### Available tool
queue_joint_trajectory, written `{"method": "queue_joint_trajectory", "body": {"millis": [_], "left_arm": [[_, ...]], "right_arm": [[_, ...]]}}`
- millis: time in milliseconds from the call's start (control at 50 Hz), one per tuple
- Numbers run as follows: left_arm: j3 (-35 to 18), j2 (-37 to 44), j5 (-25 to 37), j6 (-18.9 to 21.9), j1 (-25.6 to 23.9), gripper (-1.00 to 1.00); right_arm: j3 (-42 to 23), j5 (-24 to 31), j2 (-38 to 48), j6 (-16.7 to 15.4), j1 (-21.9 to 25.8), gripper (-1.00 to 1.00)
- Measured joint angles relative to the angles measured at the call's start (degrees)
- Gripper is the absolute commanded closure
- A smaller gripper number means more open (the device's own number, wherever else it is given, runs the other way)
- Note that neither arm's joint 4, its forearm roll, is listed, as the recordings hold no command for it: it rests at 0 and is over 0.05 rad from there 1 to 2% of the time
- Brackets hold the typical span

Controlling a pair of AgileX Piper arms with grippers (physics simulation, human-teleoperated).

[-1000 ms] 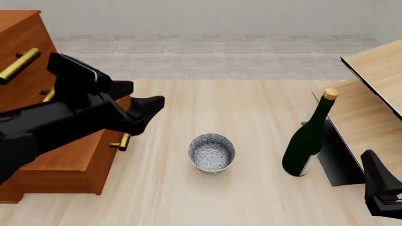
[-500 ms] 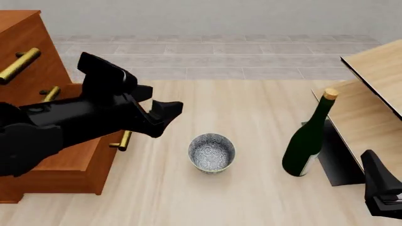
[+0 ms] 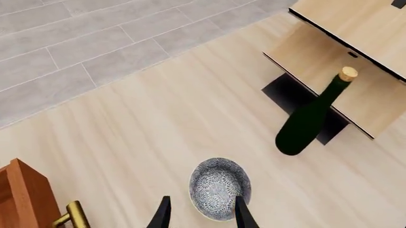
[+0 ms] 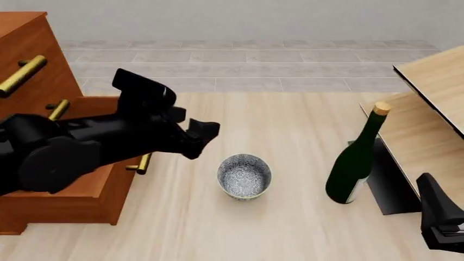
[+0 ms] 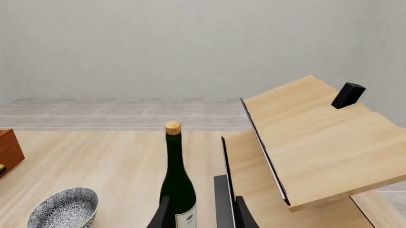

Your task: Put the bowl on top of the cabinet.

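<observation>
One bowl (image 4: 244,175) on table; left claw (image 3: 200,214) above, seemingly empty.

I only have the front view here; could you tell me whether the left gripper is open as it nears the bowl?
Observer: Yes. In the left wrist view the left gripper is open and holds nothing, and the bowl lies just ahead of its tips.
Operator: Thank you. And the right gripper? I see only a corner of it.
Observer: The right gripper is open too and empty. Its camera looks past the fingers at the bottle.
Operator: Is there anything on the pale furniture that I am missing?
Observer: A small black block sits on the top panel of the pale furniture.
</observation>
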Motion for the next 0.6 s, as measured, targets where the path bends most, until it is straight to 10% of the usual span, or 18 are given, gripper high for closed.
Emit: {"method": "queue_joint_trajectory", "body": {"millis": [600], "left_arm": [[0.08,7.48,-4.72,-2.41,-0.26,-1.0]], "right_arm": [[0.0,0.0,0.0,0.0,0.0,-1.0]]}}
